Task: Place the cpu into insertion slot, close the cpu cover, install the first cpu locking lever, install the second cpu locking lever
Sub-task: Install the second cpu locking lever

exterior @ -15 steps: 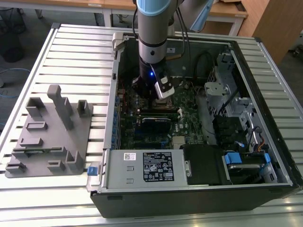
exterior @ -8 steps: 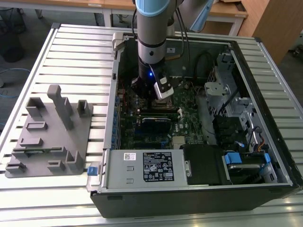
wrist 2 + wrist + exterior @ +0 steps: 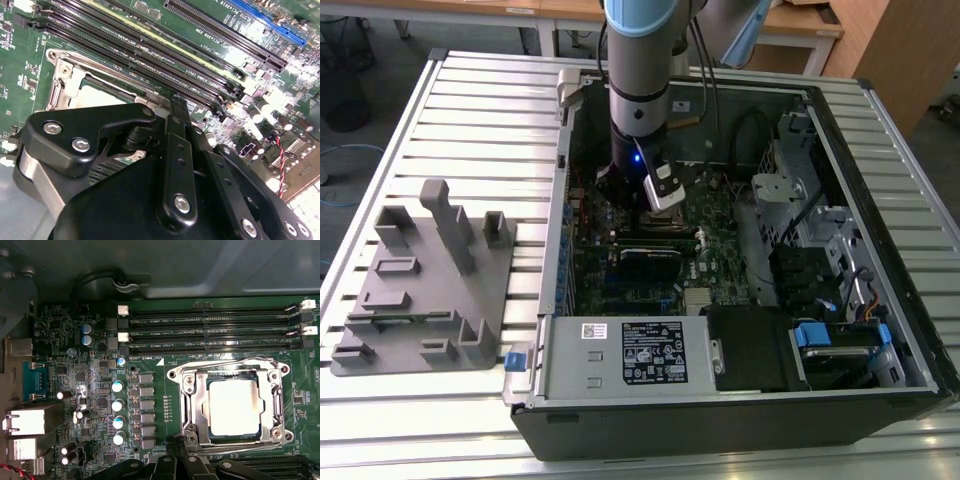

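— Where's your pincer?

— My gripper [image 3: 642, 192] is down inside the open case [image 3: 840, 130], just above the board [image 3: 720, 230], near the case's back end in the exterior view. A small silver-and-black block sits on my wrist on the exterior view's right.

— Wide or narrow?

— Narrow. In the second wrist view my fingers [image 3: 178, 150] come together to a thin tip [image 3: 177, 102], and I see nothing between them. That tip sits right at the edge of the slot [image 3: 65, 85], by the first of the long memory slots [image 3: 165, 65]. Whether it touches metal, I can't tell.

— And the cpu?

— In the first wrist view the cpu [image 3: 235, 407] lies flat in the slot [image 3: 227, 402], its pale top bright under the light. The cover [image 3: 197, 405] frames it, a silver frame with the chip showing through its window. It looks laid down over the chip.

— The levers?

— A thin wire runs along the slot's far side [image 3: 225, 361] and another along the near side [image 3: 235, 446], close to my fingers [image 3: 172, 465]. I can't tell if either is latched.

— Anything else?

— A grey fixture [image 3: 425, 280] with upright posts stands on the slatted table [image 3: 490, 110], beside the case on the exterior view's left, well apart from me.
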`<action>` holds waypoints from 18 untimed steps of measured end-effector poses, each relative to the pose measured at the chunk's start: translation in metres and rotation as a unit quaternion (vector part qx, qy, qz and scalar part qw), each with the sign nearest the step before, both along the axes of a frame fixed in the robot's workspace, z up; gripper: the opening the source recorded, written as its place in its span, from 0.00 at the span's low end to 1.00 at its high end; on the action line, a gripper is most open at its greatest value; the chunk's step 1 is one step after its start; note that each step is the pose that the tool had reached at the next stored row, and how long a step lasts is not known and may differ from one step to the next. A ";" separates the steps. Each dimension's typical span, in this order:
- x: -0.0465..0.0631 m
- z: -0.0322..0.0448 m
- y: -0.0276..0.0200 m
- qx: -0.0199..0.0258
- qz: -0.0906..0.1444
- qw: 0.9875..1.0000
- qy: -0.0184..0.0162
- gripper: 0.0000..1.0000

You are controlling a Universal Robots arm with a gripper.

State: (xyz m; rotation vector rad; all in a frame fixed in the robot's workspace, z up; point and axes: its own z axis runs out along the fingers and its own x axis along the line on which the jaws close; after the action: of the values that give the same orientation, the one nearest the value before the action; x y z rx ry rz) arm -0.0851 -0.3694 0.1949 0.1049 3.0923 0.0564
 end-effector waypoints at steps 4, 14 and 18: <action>0.000 -0.0003 0.0000 0.000 0.000 1.000 0.000 0.11; 0.000 0.0088 0.0001 0.000 0.000 1.000 0.000 0.11; 0.000 0.0159 0.0001 0.000 0.000 1.000 0.000 0.11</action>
State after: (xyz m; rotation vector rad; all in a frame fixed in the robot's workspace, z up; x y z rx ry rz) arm -0.0852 -0.3694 0.2107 0.1050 3.0920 0.0566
